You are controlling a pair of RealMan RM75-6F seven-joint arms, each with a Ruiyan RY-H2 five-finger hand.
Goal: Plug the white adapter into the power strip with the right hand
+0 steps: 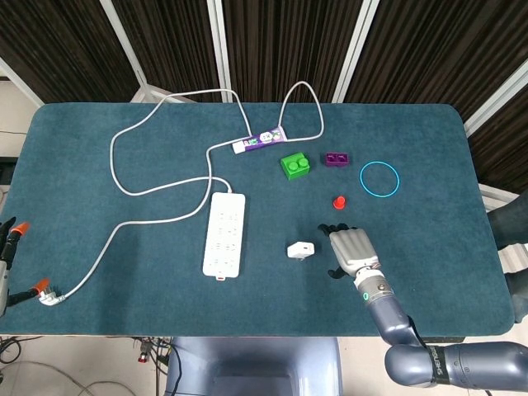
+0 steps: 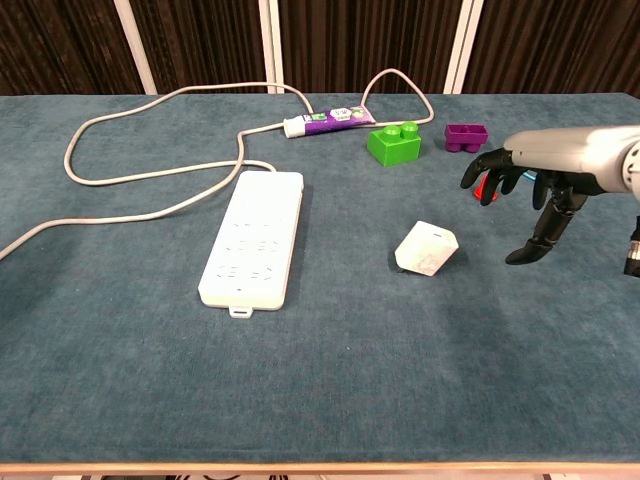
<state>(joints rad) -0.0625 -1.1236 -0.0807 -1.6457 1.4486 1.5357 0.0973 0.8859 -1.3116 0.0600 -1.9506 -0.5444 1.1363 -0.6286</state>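
The white adapter lies tipped on its side on the blue cloth, a little right of the white power strip. My right hand hovers to the right of the adapter, apart from it, fingers spread and holding nothing. The strip lies flat with its sockets facing up and its cable looping to the back left. My left hand appears only at the far left edge of the head view.
Behind the adapter are a green brick, a purple brick, a small red cone, a cyan ring and a purple tube. The strip's plug lies at the front left edge.
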